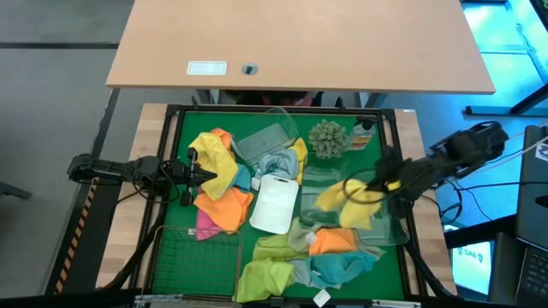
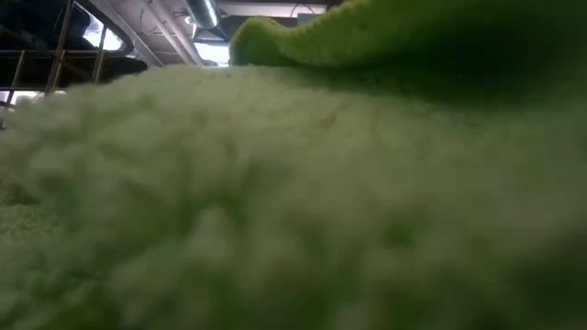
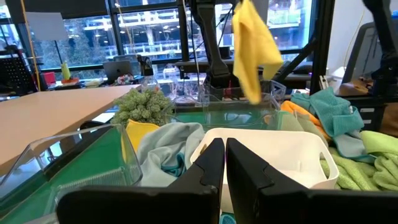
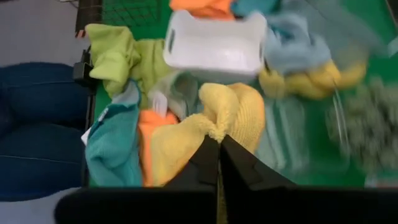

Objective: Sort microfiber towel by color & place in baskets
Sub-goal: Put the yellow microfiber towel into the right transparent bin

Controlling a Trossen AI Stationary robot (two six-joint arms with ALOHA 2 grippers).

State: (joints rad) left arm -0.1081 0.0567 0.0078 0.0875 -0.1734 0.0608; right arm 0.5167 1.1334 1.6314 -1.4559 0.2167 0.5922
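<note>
My right gripper is raised over the table's right part, shut on a yellow towel that hangs over a clear tub. The same yellow towel shows dangling in the left wrist view. My left gripper is shut and level at the left, beside a heap of yellow, orange and pink towels, holding nothing. A white tray lies mid-table. Lime, orange and teal towels lie near the front edge. A lime towel fills the low view. My right gripper pinches a bunched fold at the yellow towel's top between its two fingers, which slant down from the table's right side. How many layers it has cannot be told. The towel hangs slack below the fingers, its lower end clear of the tub.
A dark wire-mesh basket stands at the front left. Another clear tub stands at the back, with a spiky plant and a small brown bottle to its right. A person's legs show beyond the front edge.
</note>
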